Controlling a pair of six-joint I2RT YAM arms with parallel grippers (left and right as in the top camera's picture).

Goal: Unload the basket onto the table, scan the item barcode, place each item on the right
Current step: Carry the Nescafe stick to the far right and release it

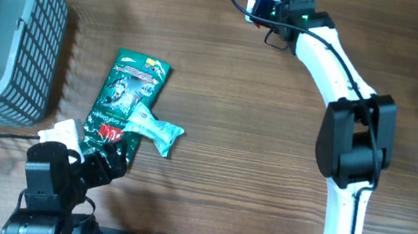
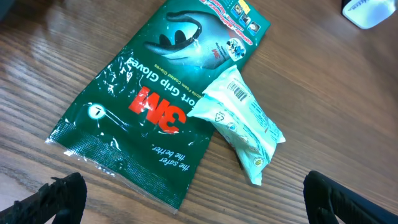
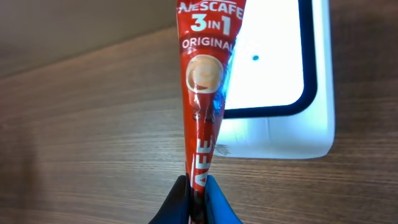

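The right gripper (image 3: 198, 200) pinches the sachet (image 3: 202, 93) by one end, holding it across the scanner (image 3: 311, 134) window. Gripped so narrowly, it may twist or slip, and the barcode could face away. The left gripper (image 1: 98, 168) hangs spread wide above the glove pack (image 2: 161, 106).

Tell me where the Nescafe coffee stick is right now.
The Nescafe stick is pinched in the right hand, right beside the white scanner, top centre of the overhead view.
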